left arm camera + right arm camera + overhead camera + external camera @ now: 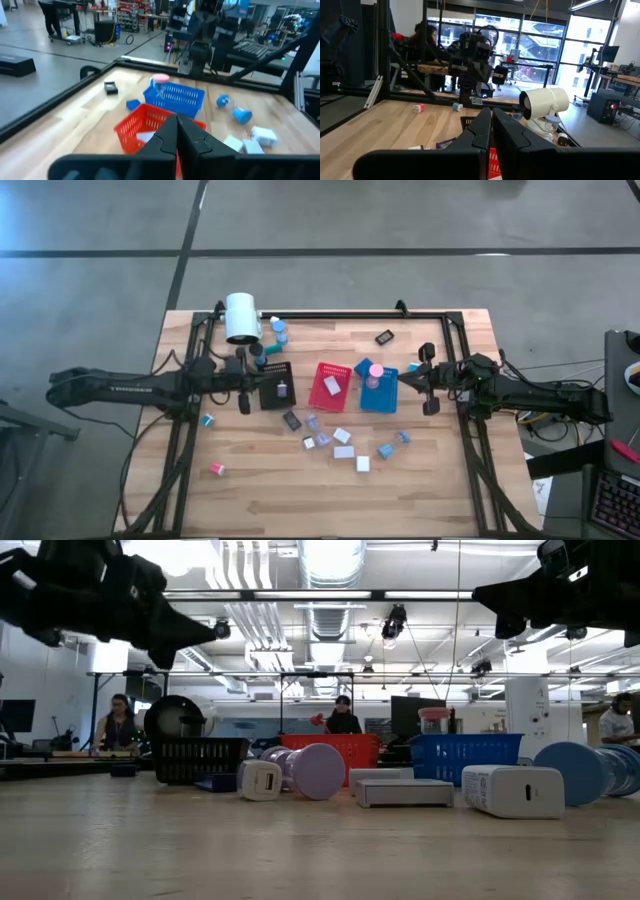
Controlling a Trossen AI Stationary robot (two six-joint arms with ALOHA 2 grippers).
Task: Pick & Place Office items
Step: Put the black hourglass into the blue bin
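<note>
Hovering above the worktop (420,480), our left gripper (244,402) sits just beside the black tray (277,385), its fingers (167,137) clenched on nothing that we can see; the right gripper (430,392) waits near the blue tray (380,392) with its fingers (485,127) likewise pressed together and empty. Most office items (345,442) lie loose on the wood in front of the three trays, with a white block (363,464) nearest the front edge, a pink piece (217,469) well apart to the left, and a teal bit (208,420) near the left arm. One lavender piece already rests in the black tray, a white one in the red tray (331,383), and a pink cap (376,370) stands in the blue tray. We judge the next pick has yet to begin. To do it well we should part the fingers fully before descending, centre them over a single piece such as the teal bit, come straight down, and close only once both fingers flank it, keeping clear of the tray wall.
</note>
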